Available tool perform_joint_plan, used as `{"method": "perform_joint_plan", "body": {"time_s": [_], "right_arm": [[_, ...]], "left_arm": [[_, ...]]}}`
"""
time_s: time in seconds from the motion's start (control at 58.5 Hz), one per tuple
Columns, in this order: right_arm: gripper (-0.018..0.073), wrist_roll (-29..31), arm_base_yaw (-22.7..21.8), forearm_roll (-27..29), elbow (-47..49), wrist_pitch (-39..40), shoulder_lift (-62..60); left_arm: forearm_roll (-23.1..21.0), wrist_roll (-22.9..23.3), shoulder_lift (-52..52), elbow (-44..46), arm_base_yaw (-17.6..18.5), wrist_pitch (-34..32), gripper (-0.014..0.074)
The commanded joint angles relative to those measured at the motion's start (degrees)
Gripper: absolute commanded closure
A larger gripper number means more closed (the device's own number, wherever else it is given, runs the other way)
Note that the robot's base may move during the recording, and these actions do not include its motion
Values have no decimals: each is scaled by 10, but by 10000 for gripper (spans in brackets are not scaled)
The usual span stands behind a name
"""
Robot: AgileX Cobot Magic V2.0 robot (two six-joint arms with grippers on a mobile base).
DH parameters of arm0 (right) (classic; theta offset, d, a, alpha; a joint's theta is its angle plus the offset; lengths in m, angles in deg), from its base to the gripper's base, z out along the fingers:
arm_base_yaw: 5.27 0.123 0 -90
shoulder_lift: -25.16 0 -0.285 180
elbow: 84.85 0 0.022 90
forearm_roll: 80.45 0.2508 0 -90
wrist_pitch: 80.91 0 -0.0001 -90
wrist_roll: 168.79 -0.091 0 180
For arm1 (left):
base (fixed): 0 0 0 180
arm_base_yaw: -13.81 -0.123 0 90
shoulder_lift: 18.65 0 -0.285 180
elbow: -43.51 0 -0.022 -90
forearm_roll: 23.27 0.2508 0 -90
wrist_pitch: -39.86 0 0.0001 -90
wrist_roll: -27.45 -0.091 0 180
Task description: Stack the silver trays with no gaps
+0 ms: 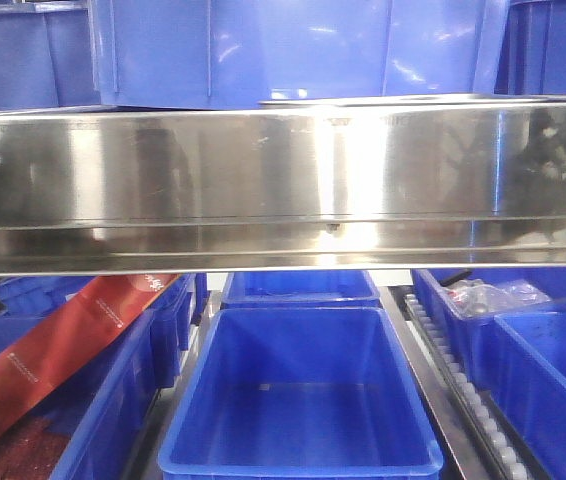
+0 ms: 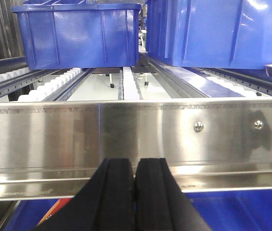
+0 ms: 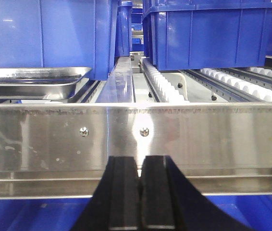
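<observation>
The silver trays [image 1: 433, 99] are a thin strip at upper right in the front view, above the steel rail [image 1: 283, 180]. Left wrist view: they peek at the right edge; my left gripper [image 2: 135, 192], bottom centre, is closed and empty. Right wrist view: they lie at upper left; my right gripper [image 3: 140, 192] is also closed and empty.

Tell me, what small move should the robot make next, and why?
Probably raise the right tool above the steel rail. It sits shut and low in front of that rail, while the silver trays lie beyond it, higher and to the left, untouched.
</observation>
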Motion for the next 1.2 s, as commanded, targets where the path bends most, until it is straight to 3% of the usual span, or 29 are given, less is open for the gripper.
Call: {"method": "perform_joint_plan", "body": {"time_s": [0.0,1.179], "right_arm": [[638,2,-2,1,0,13,-2],[638,2,-2,1,0,29,-2]], "left_arm": [[-3,0,-2,2,-1,-8,604],[0,0,-2,2,-1,-9,604]]}}
